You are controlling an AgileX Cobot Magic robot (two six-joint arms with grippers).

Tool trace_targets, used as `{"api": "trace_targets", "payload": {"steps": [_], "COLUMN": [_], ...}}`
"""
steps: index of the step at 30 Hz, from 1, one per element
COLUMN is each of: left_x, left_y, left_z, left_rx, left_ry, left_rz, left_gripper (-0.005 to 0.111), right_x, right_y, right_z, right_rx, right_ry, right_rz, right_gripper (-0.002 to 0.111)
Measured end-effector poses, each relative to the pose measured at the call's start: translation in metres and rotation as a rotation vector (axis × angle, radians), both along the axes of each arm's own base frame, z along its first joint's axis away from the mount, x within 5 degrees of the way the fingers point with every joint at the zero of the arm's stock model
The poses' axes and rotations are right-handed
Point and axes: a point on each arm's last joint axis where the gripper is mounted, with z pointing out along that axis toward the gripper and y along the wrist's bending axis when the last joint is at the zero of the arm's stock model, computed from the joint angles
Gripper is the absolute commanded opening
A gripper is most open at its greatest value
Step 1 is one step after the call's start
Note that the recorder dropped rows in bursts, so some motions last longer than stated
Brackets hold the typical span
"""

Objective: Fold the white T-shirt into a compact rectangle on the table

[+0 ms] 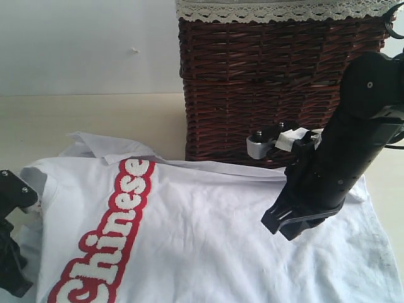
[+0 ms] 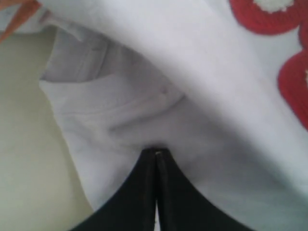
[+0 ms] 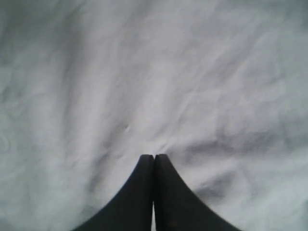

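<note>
The white T-shirt [image 1: 208, 233] lies spread on the pale cream table [image 1: 95, 120], its red band of fuzzy white letters [image 1: 113, 233] running down the left part. My left gripper [image 1: 16, 202] sits at the shirt's left edge. In the left wrist view its jaws [image 2: 156, 151] are shut and the white cloth [image 2: 144, 106] puckers at their tips. An orange tag [image 2: 19, 14] shows in that view's corner. My right gripper [image 1: 281, 226] is over the shirt's right half. Its jaws [image 3: 154, 155] are pressed together, tips well above the plain white fabric [image 3: 168, 72].
A dark brown wicker basket [image 1: 265, 82] with a lace-edged cloth liner [image 1: 284, 9] stands just behind the shirt, close to the right arm. Bare table [image 2: 24, 144] shows to the left and behind the shirt. A white wall is at the back.
</note>
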Motion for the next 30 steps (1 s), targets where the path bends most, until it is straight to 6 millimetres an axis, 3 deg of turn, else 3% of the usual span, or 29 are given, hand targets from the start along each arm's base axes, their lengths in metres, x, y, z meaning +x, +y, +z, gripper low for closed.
{"api": "trace_targets", "payload": {"steps": [10, 14, 17, 20, 25, 30], "left_x": [-0.021, -0.027, -0.025, -0.021, -0.016, -0.012], "left_y": [0.036, 0.04, 0.041, 0.04, 0.034, 0.03], "left_z": [0.004, 0.007, 0.02, 0.039, 0.068, 0.07], "left_rx": [0.364, 0.39, 0.368, 0.334, 0.304, 0.402], "left_ry": [0.191, 0.196, 0.105, -0.045, -0.273, -0.304], "left_rz": [0.245, 0.299, 0.3, 0.25, 0.007, -0.348], "left_gripper": [0.0, 0.0, 0.0, 0.0, 0.0, 0.0], "right_x": [0.0, 0.0, 0.0, 0.002, 0.01, 0.01], "right_y": [0.0, 0.0, 0.0, 0.0, -0.004, -0.015], "right_z": [0.0, 0.0, 0.0, 0.0, 0.0, -0.002], "right_rx": [0.0, 0.0, 0.0, 0.001, -0.063, -0.192], "right_ry": [0.0, 0.0, -0.002, -0.031, -0.165, -0.2], "right_rz": [0.002, 0.002, 0.008, 0.046, 0.231, 0.511], "right_gripper": [0.0, 0.0, 0.0, 0.0, 0.005, 0.006]}}
